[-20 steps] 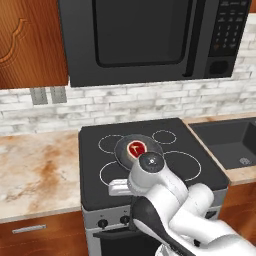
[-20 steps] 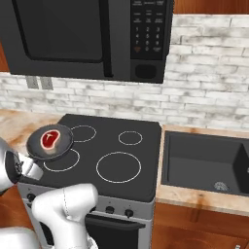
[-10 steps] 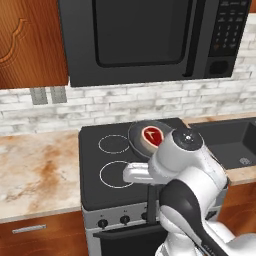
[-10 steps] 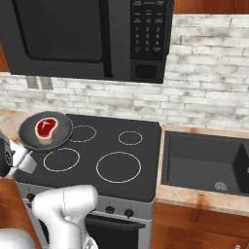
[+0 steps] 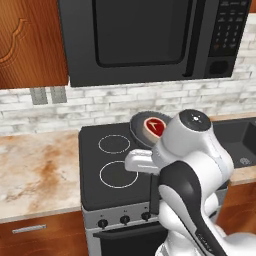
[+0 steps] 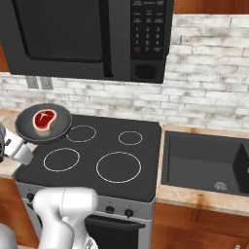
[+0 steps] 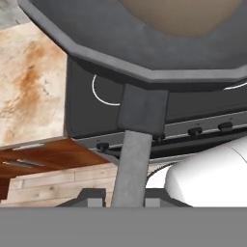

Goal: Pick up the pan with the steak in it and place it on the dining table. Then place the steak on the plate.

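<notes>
Black pan lifted off the stove

The pan (image 6: 44, 124) is held up over the stove (image 6: 97, 160) by its handle (image 7: 137, 144), with the jaws clamped on it. It is kept flat so the steak (image 6: 44, 118) is not spilled.

Two base cameras look forward and down from behind the arm, left and right, sharing the stove (image 6: 92, 155); the hand camera looks close along the handle into the pan (image 7: 144, 53).
</notes>
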### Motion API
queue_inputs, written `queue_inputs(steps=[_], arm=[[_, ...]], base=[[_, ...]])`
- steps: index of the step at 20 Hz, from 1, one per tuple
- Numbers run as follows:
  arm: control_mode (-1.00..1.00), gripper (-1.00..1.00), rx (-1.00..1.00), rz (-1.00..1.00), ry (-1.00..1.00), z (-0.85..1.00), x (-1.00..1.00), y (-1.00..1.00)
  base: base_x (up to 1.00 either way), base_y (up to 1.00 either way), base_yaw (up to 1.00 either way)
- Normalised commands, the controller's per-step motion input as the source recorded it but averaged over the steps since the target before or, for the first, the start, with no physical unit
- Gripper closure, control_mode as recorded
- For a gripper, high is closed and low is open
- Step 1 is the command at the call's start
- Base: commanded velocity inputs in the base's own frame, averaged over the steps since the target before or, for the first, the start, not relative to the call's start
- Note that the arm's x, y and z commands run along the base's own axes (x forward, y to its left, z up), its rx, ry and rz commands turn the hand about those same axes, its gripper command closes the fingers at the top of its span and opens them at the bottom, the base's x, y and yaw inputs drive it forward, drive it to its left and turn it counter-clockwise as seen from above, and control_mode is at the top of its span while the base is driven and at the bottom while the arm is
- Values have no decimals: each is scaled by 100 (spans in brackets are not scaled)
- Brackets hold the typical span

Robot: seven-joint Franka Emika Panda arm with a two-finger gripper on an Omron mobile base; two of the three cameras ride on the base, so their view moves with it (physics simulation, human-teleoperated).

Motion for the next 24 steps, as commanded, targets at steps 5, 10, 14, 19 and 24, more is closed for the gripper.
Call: queue_inputs(steps=[5, 10, 14, 19, 24], arm=[[-100, 100, 0, 0, 0, 0, 0, 0], [100, 100, 0, 0, 0, 0, -8, 0], [100, 100, 0, 0, 0, 0, 0, 0], [100, 100, 0, 0, 0, 0, 0, 0], [100, 100, 0, 0, 0, 0, 0, 0]], base=[[0, 0, 0], [-9, -1, 1], [-58, -8, 20], [-35, -1, 38], [-18, 0, 46]])
